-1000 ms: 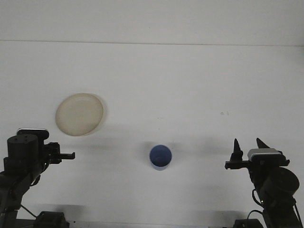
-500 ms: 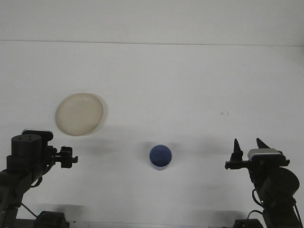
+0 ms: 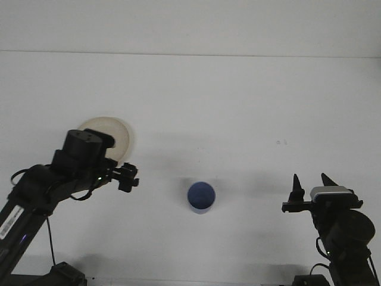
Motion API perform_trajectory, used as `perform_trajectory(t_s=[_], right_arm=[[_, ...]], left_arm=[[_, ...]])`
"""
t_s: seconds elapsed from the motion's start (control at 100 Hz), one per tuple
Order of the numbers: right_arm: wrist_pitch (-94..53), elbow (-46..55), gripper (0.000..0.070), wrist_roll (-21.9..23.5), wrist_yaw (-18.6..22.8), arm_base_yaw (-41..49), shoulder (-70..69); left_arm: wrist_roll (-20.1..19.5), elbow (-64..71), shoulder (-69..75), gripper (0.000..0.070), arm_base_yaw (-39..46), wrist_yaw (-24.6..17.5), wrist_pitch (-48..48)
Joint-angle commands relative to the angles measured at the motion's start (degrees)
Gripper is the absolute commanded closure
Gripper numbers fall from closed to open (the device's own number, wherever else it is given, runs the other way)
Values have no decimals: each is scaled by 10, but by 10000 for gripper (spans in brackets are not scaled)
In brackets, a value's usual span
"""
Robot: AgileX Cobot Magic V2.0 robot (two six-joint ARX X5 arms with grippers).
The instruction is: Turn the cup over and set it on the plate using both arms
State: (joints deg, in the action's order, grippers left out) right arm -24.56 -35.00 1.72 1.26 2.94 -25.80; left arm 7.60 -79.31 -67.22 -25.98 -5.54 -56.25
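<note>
Left arm: it has swung up and toward the centre of the frame within the last second, from the lower left corner to the left-middle, and its body now covers the lower left part of the plate.
Left gripper (image 3: 128, 177): it points right toward the cup; it is small and dark against the arm, so whether its fingers are parted or closed cannot be told, and it holds nothing that can be seen.
Plate (image 3: 117, 132): a pale round dish in the left-middle of the frame on the white table (image 3: 238, 107), unmoved, with only its upper right part showing behind the arm.
Cup (image 3: 201, 196): a blue cup in the lower centre, in the same spot as before, round face toward the camera; whether that face is mouth or base cannot be told. It stands well apart from both grippers.
Right gripper (image 3: 311, 185): in the lower right, unchanged, its two dark fingers spread apart and empty.
Meaning for the task: the left arm appears to have begun the reach for the cup; no grasp, flip or placement is done yet.
</note>
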Motion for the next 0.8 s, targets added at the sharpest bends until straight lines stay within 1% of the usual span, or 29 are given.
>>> perform_trajectory(t_s=[0.0,0.2,0.36,0.54,0.79], right_arm=[[5,-5,215,-5,-2,1,-1],[5,-5,215,-5,-2,1,-1],[5,-5,215,-5,-2,1,-1],[5,-5,215,-5,-2,1,-1],[5,-5,215,-5,-2,1,-1]], left_arm=[[21,-27,-39,278,-36,-3,8],[24,-80,-152,278,-134,-3,28],[24,-111,-232,277,-184,-3,28],[22,-127,-297,277,-214,-3,33],[19,-129,-353,277,-227,-3,40]])
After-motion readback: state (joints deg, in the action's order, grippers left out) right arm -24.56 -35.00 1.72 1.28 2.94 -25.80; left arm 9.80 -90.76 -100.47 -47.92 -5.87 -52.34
